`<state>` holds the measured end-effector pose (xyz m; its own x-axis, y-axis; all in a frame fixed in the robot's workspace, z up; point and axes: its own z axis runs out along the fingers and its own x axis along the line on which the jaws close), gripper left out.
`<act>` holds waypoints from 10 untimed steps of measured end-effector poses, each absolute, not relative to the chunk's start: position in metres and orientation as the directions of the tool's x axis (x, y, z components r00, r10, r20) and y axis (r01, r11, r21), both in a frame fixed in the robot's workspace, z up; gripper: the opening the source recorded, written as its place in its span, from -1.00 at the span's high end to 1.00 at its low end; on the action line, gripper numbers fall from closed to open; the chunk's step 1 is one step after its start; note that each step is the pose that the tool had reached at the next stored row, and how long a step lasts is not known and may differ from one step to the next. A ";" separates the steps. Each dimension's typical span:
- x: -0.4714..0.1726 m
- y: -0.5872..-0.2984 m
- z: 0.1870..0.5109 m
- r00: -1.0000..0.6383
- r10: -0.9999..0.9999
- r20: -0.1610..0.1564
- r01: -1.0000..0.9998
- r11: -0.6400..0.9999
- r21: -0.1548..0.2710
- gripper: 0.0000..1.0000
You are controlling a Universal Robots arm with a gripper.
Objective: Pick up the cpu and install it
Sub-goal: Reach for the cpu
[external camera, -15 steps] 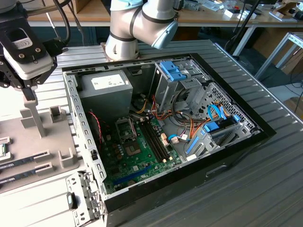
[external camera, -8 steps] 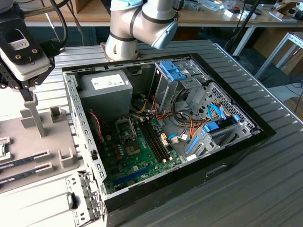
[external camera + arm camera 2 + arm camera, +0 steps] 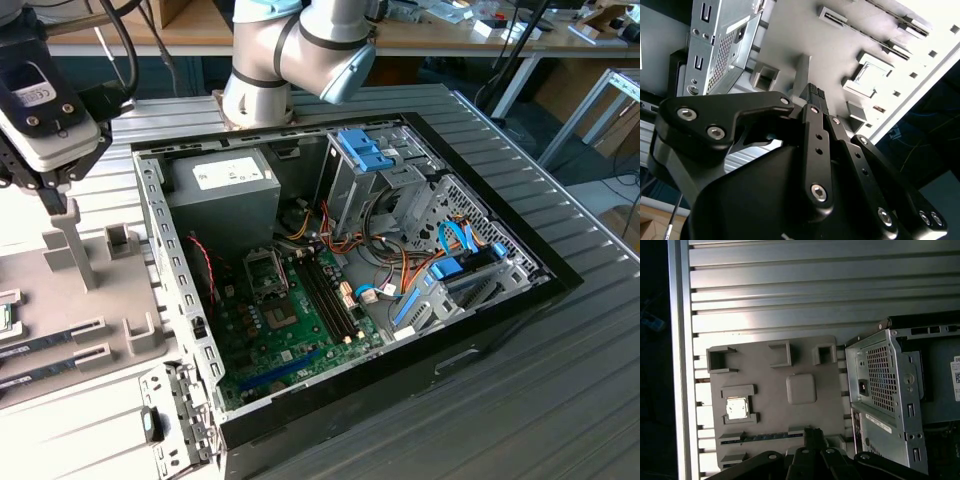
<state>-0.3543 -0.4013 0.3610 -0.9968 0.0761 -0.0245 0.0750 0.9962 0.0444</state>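
Observation:
The cpu [image 3: 736, 407], a small square chip with a silver top, lies flat in a nest on the grey parts tray [image 3: 770, 410]. In the exterior view the cpu [image 3: 6, 316] is at the far left edge. My gripper [image 3: 812, 432] hangs above the tray with its fingers shut on nothing, off to one side of the cpu and not touching it. The exterior view has the gripper [image 3: 52, 200] just over the tray's upright post [image 3: 75, 250]. In the second wrist view the gripper [image 3: 812, 92] points down at the tray. The square metal socket frame [image 3: 268, 272] sits on the green motherboard.
The open computer case [image 3: 350, 250] lies on the ribbed metal table [image 3: 560, 380], with a grey power-supply box [image 3: 222, 185], drive cage [image 3: 365, 165] and loose cables inside. Memory sticks [image 3: 50, 337] rest in slots on the tray. The case's rear wall [image 3: 885, 385] stands close beside the tray.

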 end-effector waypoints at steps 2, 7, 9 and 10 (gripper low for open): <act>-0.355 -0.401 0.361 -0.997 0.076 -0.024 0.075 0.996 0.044 0.80; -0.356 -0.401 0.361 -0.997 0.076 -0.024 0.075 0.996 0.044 0.80; -0.356 -0.401 0.361 -0.997 0.076 -0.024 0.075 0.996 0.044 0.80; -0.356 -0.401 0.361 -0.997 0.076 -0.024 0.075 0.996 0.044 0.80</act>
